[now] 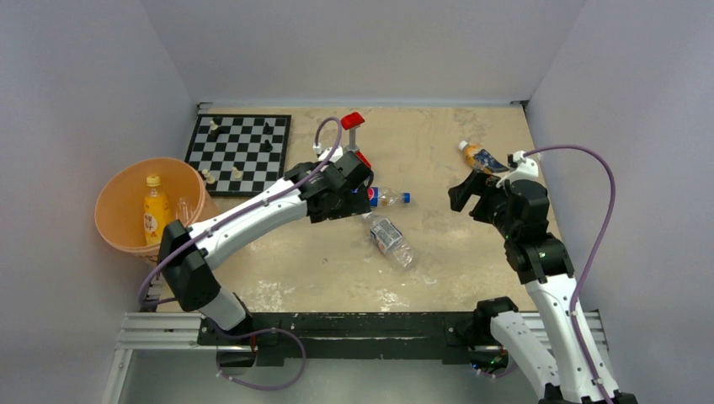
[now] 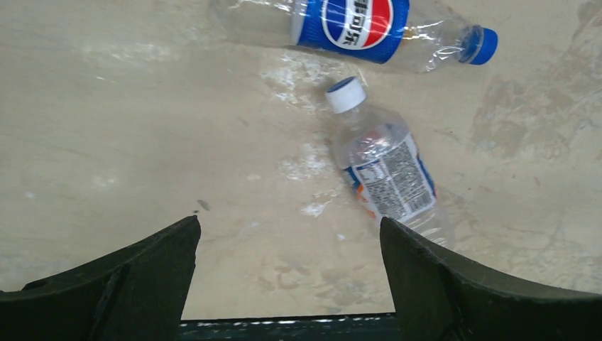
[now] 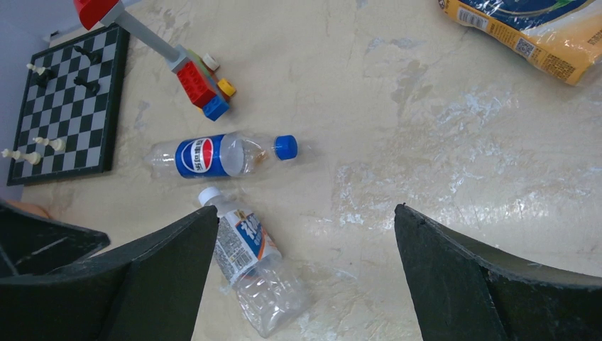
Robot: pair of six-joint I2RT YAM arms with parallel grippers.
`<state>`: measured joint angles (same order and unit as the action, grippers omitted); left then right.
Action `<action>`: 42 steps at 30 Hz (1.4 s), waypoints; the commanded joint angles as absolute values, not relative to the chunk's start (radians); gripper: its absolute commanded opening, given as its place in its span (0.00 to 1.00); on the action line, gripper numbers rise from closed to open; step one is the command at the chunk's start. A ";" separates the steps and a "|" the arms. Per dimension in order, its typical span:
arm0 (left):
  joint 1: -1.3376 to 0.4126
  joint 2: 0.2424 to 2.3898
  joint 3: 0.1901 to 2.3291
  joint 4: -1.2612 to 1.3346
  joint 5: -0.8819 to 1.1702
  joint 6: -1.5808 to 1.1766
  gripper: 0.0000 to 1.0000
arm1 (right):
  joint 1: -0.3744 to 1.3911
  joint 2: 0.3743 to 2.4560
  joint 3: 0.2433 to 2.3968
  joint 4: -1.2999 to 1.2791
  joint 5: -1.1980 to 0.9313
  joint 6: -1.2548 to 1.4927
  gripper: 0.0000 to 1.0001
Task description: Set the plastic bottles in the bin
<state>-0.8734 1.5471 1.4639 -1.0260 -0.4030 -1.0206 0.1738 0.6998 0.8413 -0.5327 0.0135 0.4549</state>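
Note:
The peach-orange bin (image 1: 114,227) stands at the far left and holds the yellow bottle (image 1: 153,215) and a transparent bottle (image 1: 183,209). The blue-labelled bottle (image 1: 389,198) and a transparent white-capped bottle (image 1: 392,241) lie mid-table. The orange-brown bottle (image 1: 482,157) lies at the back right. My left gripper (image 1: 360,194) is open and empty next to the blue-labelled bottle (image 2: 355,25), with the transparent bottle (image 2: 390,174) by its right finger. My right gripper (image 1: 462,194) is open and empty above the table, with the transparent bottle (image 3: 248,263), the blue-labelled bottle (image 3: 213,156) and the orange-brown bottle (image 3: 532,32) in its view.
A black-and-white chessboard (image 1: 240,151) with a few pieces lies at the back left, next to the bin. A red-blue-yellow toy brick figure (image 1: 354,130) stands behind my left gripper; it also shows in the right wrist view (image 3: 199,82). A dark rail (image 1: 354,324) runs along the near edge.

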 commanded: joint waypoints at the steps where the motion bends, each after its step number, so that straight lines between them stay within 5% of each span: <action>1: -0.879 1.598 1.496 -0.878 -0.241 -1.157 1.00 | 0.171 0.667 0.874 -0.564 0.047 0.465 0.99; 11: -0.889 1.816 1.620 -0.911 -0.117 -1.283 1.00 | 0.172 0.664 0.879 -0.583 0.040 0.464 0.99; 29: -0.920 2.057 1.722 -0.992 -0.183 -1.368 0.99 | 0.172 0.672 0.873 -0.587 0.018 0.450 0.99; 37: -0.919 1.990 1.628 -1.010 -0.188 -1.365 0.67 | 0.171 0.677 0.871 -0.593 0.031 0.450 0.99; 42: -0.917 1.741 1.429 -1.061 -0.266 -1.384 0.36 | 0.172 0.681 0.868 -0.584 0.024 0.451 0.99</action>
<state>-0.9169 1.9648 1.5360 -0.9821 -0.1837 -1.3705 0.1738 0.6807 0.8421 -0.5922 0.0315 0.4541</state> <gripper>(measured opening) 0.484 0.985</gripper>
